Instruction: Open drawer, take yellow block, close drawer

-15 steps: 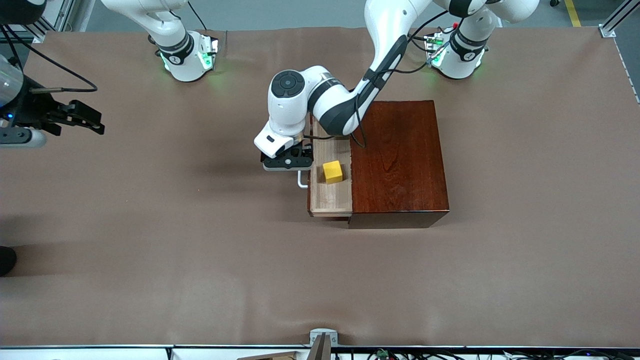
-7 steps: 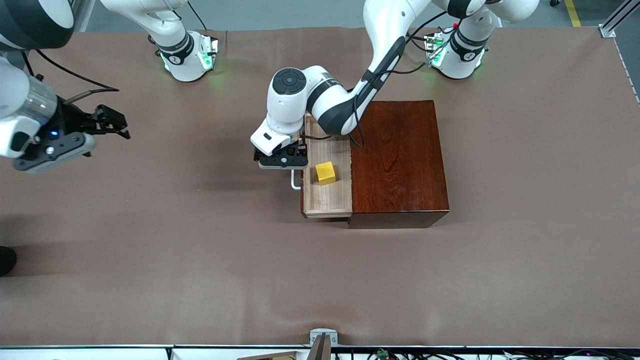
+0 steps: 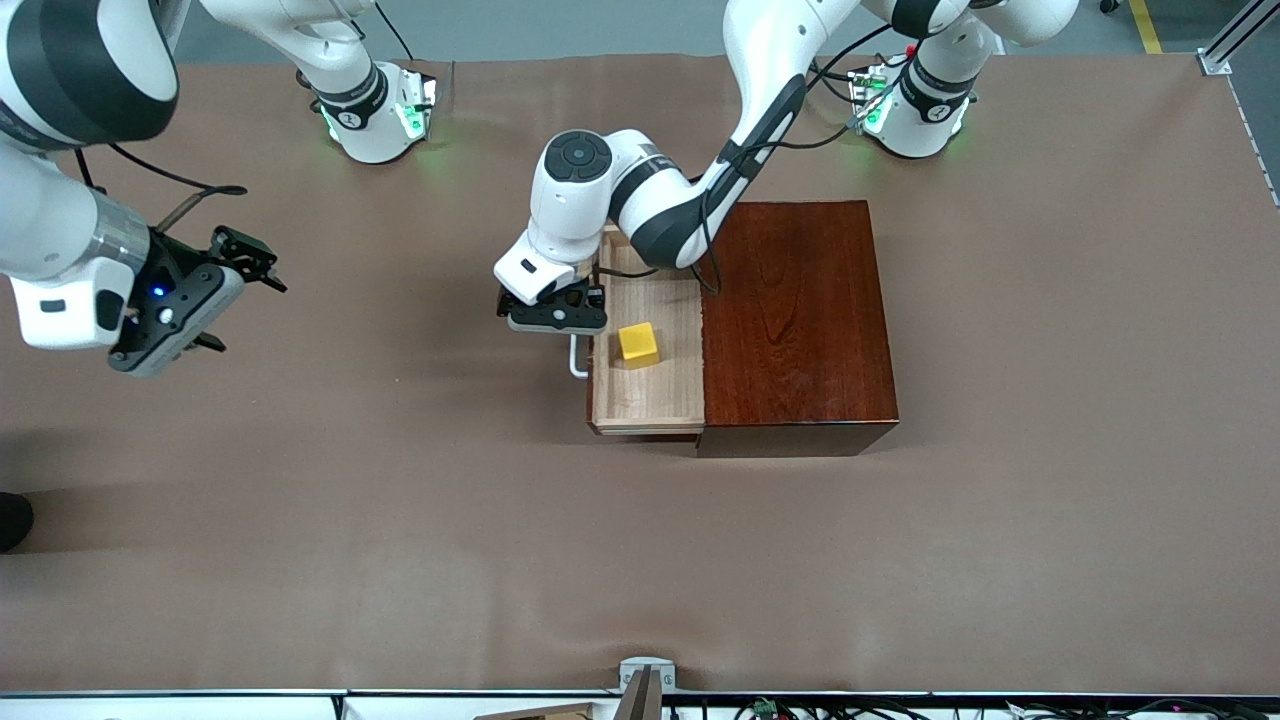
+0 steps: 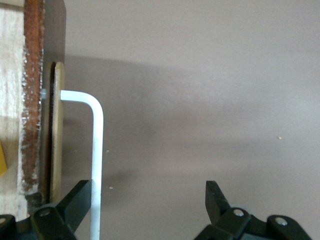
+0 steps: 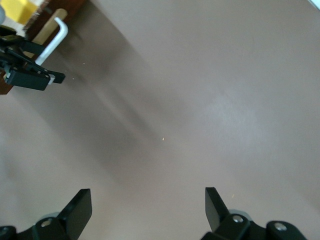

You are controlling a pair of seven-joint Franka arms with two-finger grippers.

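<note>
Our left gripper [image 3: 556,317] sits mid-frame in the front view at the white handle [image 3: 577,358], fingers [image 4: 75,205] spread wide, one touching the bar's inner side and the other off it. The drawer [image 3: 648,400] stands pulled out of the dark wooden box [image 3: 795,320], with the yellow block [image 3: 638,345] lying inside it. Our right gripper [image 3: 245,270], fingers apart and empty, hovers over the bare counter [image 3: 400,520] at the frame's left edge.

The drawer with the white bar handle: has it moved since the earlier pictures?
Yes. The pale-wood drawer slid further out of the fixed dark reddish-brown wooden box, toward the right arm's end of the table.
</note>
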